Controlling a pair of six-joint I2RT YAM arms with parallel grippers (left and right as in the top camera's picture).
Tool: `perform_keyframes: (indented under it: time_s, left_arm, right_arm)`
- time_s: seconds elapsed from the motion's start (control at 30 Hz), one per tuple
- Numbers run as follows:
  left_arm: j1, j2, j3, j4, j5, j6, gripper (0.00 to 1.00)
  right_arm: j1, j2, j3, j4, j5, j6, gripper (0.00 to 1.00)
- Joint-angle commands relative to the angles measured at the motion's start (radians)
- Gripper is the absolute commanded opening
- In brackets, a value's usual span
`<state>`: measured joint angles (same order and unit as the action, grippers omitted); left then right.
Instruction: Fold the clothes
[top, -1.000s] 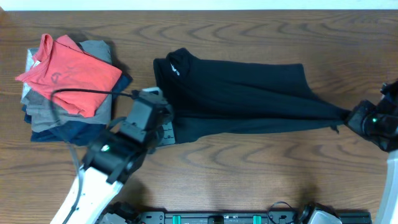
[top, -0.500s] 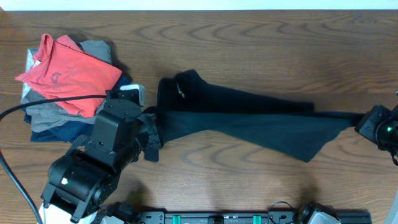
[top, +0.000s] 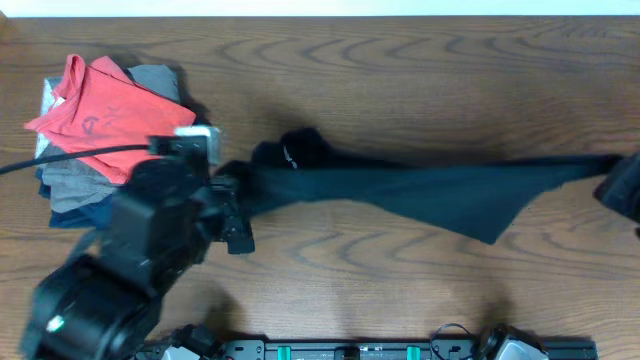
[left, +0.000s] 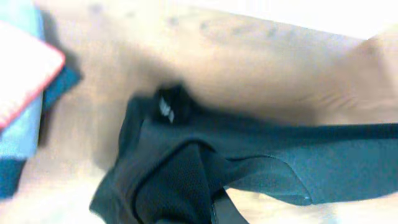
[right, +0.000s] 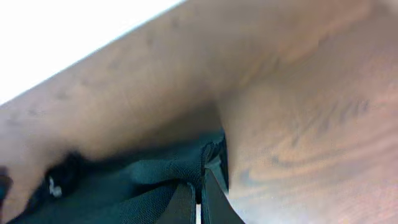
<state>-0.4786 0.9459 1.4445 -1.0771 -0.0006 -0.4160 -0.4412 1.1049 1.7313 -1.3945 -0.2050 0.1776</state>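
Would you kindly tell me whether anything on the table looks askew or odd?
The black shirt is not flat: it stretches as a bunched band between the left claw and the right claw, one flap sagging. On the pile at left, the red shirt lies askew.

Stretched left to right over the wooden table (top: 400, 60) as a long, narrow black shirt (top: 430, 190), bunched at the left end near its small white logo (top: 288, 155), one corner drooping.
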Motion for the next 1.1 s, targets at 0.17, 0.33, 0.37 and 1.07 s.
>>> perform_keyframes:
  time_s: [0.17,0.33,0.37,1.07]
  left_arm:
    - [0.007,-0.014,0.162,0.069,-0.020,0.032,0.06]
    - [0.008,0.041,0.162,0.150,-0.020,0.043,0.06]
    - [0.010,0.061,0.162,0.159,-0.020,0.046,0.06]
    - [0.363,0.840,0.572,0.546,0.273,0.160,0.06]
  right_arm:
    - [-0.011,-0.007,0.214,0.016,0.115,0.051,0.01]
    - [-0.011,0.047,0.214,0.034,0.105,0.034,0.01]
    - [-0.011,0.066,0.214,0.035,0.092,0.021,0.01]
    - [0.058,0.578,0.241,0.675,-0.116,0.115,0.01]
